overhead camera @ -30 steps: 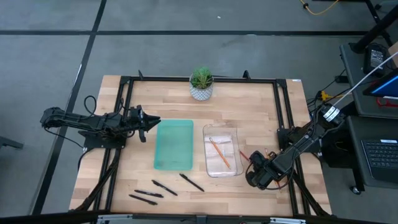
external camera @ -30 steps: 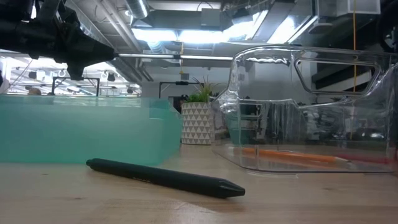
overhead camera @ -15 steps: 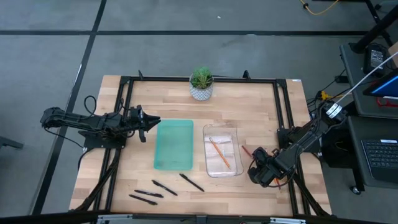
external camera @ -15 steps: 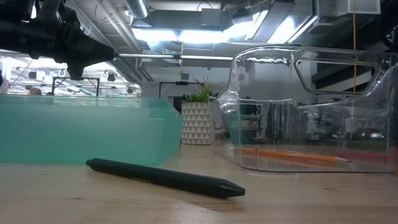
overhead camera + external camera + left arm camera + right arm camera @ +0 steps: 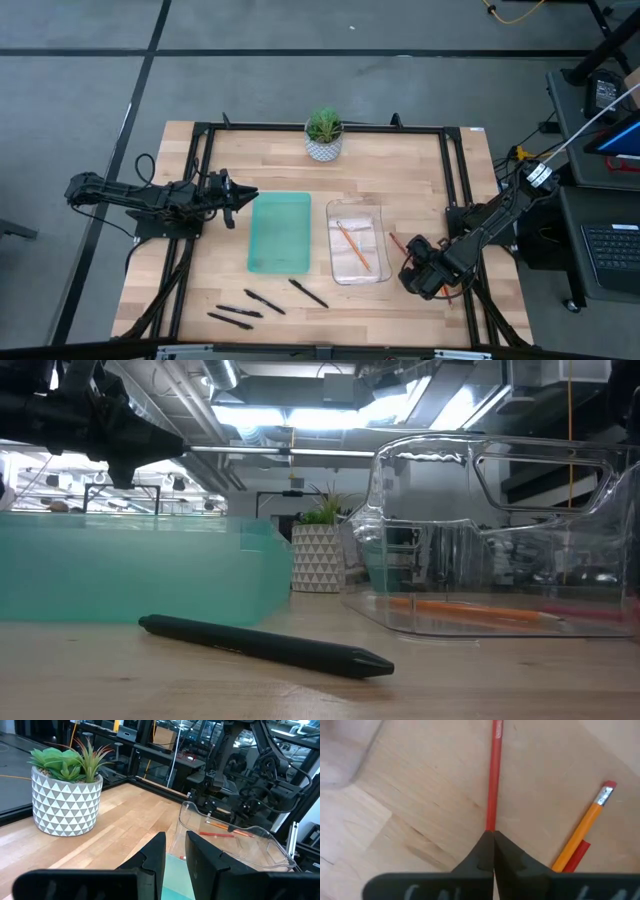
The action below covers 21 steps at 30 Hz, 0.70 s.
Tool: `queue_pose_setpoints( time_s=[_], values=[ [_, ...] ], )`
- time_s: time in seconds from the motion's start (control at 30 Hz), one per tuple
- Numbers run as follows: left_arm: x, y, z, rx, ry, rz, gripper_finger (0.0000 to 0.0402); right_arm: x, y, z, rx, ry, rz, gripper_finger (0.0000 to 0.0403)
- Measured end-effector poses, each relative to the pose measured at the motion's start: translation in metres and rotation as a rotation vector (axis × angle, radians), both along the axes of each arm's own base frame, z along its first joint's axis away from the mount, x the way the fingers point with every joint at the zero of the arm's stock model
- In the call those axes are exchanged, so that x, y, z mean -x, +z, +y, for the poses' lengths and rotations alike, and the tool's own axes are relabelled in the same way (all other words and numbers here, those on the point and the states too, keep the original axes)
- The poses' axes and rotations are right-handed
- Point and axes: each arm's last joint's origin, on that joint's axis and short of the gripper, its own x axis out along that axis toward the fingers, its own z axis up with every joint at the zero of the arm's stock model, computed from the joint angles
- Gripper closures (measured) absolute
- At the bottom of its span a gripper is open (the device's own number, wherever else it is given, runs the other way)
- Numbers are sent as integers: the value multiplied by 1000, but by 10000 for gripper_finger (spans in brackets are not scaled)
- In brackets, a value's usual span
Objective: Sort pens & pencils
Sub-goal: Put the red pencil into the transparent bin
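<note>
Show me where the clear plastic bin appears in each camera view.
High view: the clear plastic bin sits right of centre, beside the teal plastic tray.
Low view: it fills the right side.
Left wrist view: lower right, past the left tool's fingers.
Right wrist view: cannot tell.
Shared landmark: the orange pencil lying inside it.

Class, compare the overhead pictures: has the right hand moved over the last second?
Yes, slightly. The right hand, shut above a red pencil, has crept up the picture along the clear tray's right side, away from the table's near edge.
</note>
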Motion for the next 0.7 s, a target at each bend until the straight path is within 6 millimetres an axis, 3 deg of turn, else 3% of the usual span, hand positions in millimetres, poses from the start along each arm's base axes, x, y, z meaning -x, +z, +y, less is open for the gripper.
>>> queue_pose_setpoints(
  time_s=[0.13,0.47,0.7],
  values=[
    [0,0,0,0,0,0,333,-1,0,0,1,1,-9,373],
    [0,0,0,1,0,-1,333,-6,-1,-3,65,-16,-114,243],
    [0,0,0,2,0,0,333,1,-18,-10,67,-17,-115,218]
  ],
)
